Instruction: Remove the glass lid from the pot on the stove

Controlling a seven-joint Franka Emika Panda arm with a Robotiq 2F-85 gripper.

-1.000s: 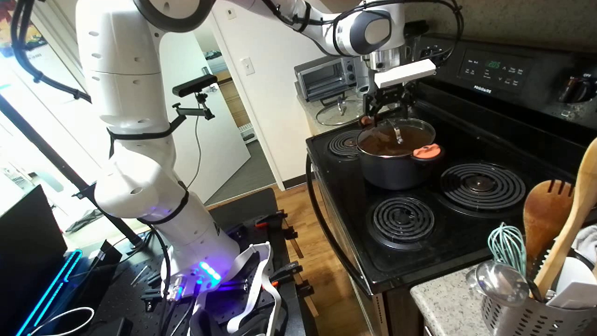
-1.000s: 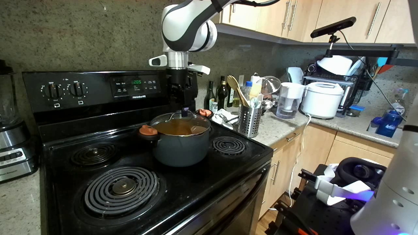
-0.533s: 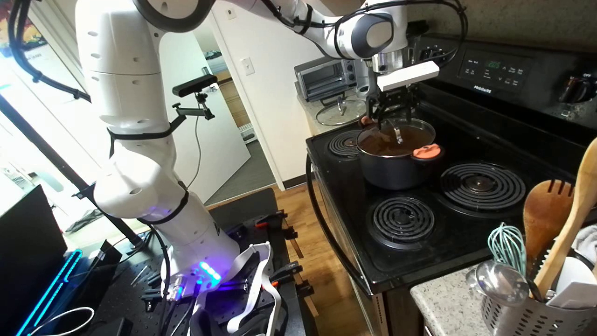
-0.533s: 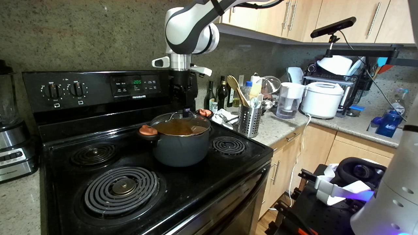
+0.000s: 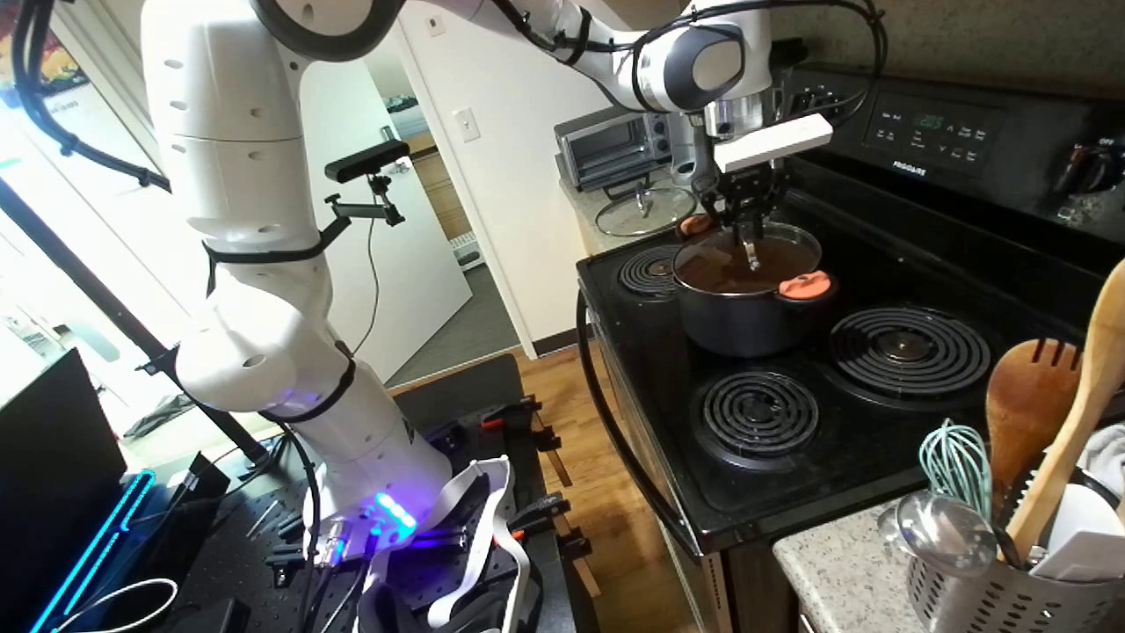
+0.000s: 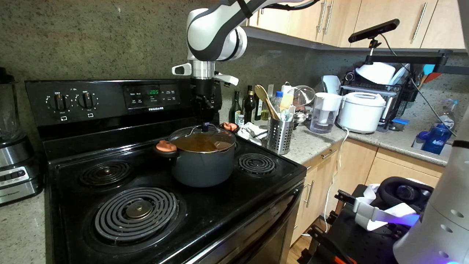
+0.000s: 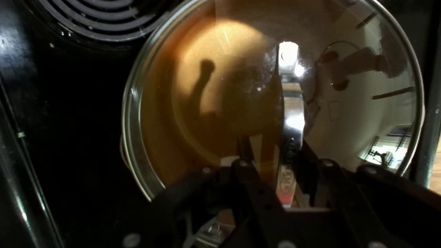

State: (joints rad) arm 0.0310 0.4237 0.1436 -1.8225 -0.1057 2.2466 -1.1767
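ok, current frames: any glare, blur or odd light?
Wrist view: glints on the arched silver metal handle, room reflections on the round clear glass lid, black jointed gripper partly blurred. In an exterior view: violet glow on the white arm's base, background at far left washed out.

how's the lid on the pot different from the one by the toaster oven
The pot lid sits on the pot; the counter lid lies on the counter, off the stove. Orange-brown shows through the pot lid, pale counter through the counter lid. The claw is at the pot lid's handle, well away from the counter lid. Both are see-through, with a metal handle.
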